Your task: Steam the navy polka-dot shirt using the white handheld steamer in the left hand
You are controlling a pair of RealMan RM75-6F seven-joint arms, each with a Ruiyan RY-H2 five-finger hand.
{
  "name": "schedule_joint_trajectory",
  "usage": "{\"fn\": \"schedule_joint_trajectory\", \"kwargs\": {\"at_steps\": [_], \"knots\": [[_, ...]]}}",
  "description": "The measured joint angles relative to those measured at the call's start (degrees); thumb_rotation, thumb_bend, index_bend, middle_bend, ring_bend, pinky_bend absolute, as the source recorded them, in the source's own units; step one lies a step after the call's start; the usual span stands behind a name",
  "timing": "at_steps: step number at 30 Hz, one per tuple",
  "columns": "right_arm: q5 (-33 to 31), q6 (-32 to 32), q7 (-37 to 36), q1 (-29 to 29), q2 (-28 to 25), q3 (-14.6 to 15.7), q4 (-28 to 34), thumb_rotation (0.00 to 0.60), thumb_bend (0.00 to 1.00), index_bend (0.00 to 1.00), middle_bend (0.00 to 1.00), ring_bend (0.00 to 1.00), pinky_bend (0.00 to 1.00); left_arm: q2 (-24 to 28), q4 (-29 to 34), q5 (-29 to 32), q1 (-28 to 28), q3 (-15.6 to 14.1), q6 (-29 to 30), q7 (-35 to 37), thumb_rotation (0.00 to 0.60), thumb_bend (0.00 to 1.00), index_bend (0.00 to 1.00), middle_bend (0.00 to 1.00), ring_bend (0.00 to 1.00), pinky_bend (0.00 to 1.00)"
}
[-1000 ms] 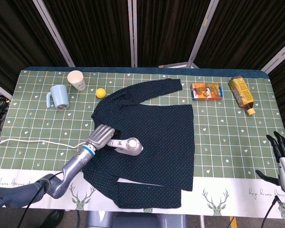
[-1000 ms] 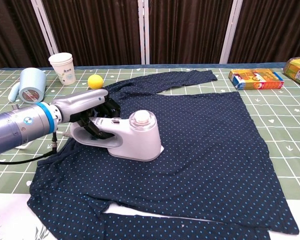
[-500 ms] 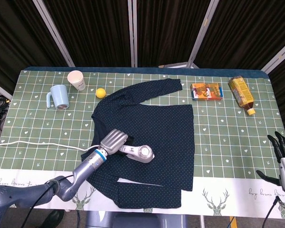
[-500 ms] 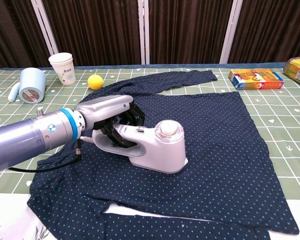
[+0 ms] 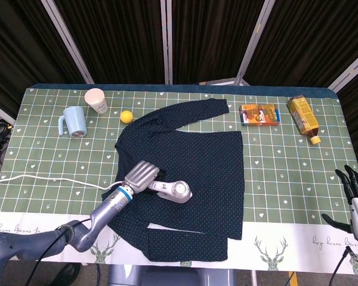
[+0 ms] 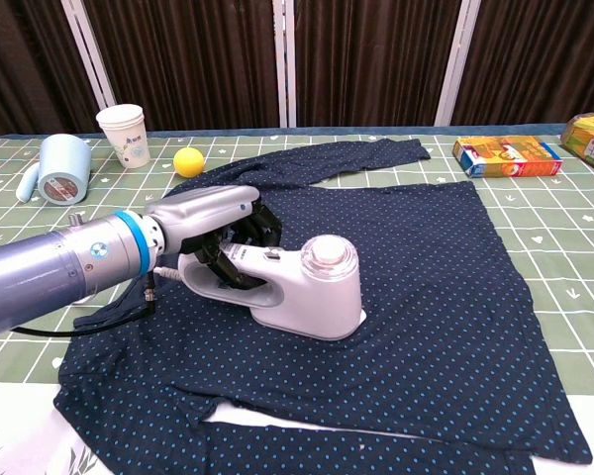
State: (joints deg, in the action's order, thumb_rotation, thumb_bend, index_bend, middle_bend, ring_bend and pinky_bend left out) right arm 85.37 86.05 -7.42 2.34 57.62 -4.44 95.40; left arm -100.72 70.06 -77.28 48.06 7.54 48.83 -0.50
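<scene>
The navy polka-dot shirt [image 5: 197, 161] [image 6: 416, 267] lies spread flat across the middle of the table. My left hand [image 5: 140, 176] [image 6: 213, 223] grips the handle of the white handheld steamer [image 5: 176, 190] [image 6: 302, 292], which rests head-down on the shirt's middle. Its white cord [image 5: 48, 177] trails off to the left edge. My right hand [image 5: 353, 189] hangs off the table's right front corner, fingers spread and holding nothing; the chest view does not show it.
A light blue mug [image 5: 73, 121] [image 6: 57, 168], a paper cup [image 5: 96, 100] [image 6: 124, 133] and a yellow ball [image 5: 126, 116] [image 6: 187, 161] stand at the back left. An orange box [image 5: 260, 114] [image 6: 506, 154] and a yellow bottle [image 5: 303, 118] [image 6: 592, 139] lie at the back right.
My left hand slid the steamer rightward and toward the shirt's hem over the second, then drew it back very slightly. The right hand stayed put.
</scene>
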Motion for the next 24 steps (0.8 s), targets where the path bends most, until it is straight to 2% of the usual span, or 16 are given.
{"fn": "schedule_joint_trajectory", "kwargs": {"at_steps": [24], "knots": [[0.2, -0.3, 1.3, 0.2, 0.3, 0.2, 0.4, 0.6, 0.0, 0.0, 0.0, 0.0, 0.0, 4.2, -3.5, -0.4, -3.0, -1.6, 1.1, 5.3, 0.6, 0.58, 0.95, 0.88, 0.87, 1.0]]}}
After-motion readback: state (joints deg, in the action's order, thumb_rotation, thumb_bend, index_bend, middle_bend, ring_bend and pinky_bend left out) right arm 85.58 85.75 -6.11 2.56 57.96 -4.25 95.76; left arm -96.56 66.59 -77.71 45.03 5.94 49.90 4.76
